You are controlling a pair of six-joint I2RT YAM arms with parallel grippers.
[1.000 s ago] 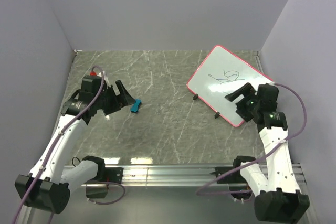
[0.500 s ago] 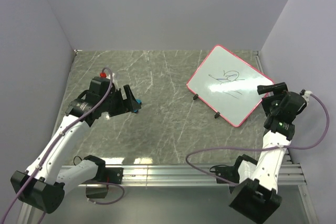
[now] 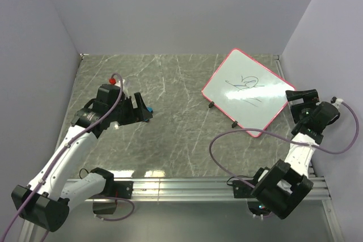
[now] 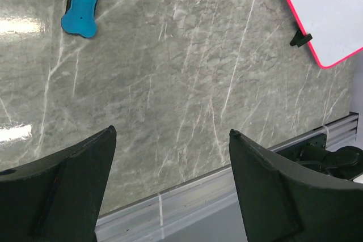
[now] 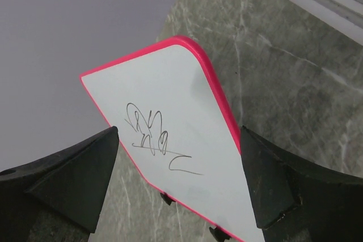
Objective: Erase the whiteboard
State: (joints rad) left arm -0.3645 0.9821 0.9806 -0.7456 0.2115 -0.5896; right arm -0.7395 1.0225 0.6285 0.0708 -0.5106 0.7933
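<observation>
The whiteboard (image 3: 244, 92), white with a pink-red frame, small black feet and a black scribble, lies tilted at the back right of the table. It also shows in the left wrist view (image 4: 332, 9) and the right wrist view (image 5: 181, 123). A small blue bone-shaped eraser (image 3: 148, 109) lies on the table at the left, also seen in the left wrist view (image 4: 83, 3). My left gripper (image 3: 138, 109) is open and empty just left of the eraser, its jaws wide apart (image 4: 172, 132). My right gripper (image 3: 302, 96) is open and empty beside the board's right edge, facing the board (image 5: 178, 132).
An aluminium rail (image 3: 187, 186) runs along the table's near edge and shows in the left wrist view (image 4: 193, 199). Lilac walls close in the back and both sides; the right wall (image 3: 334, 55) stands close to my right arm. A purple cable (image 3: 227, 134) loops over the table.
My right arm has swung right, off the board's lower corner to its right edge. My left gripper moved toward the blue eraser, then held still.
</observation>
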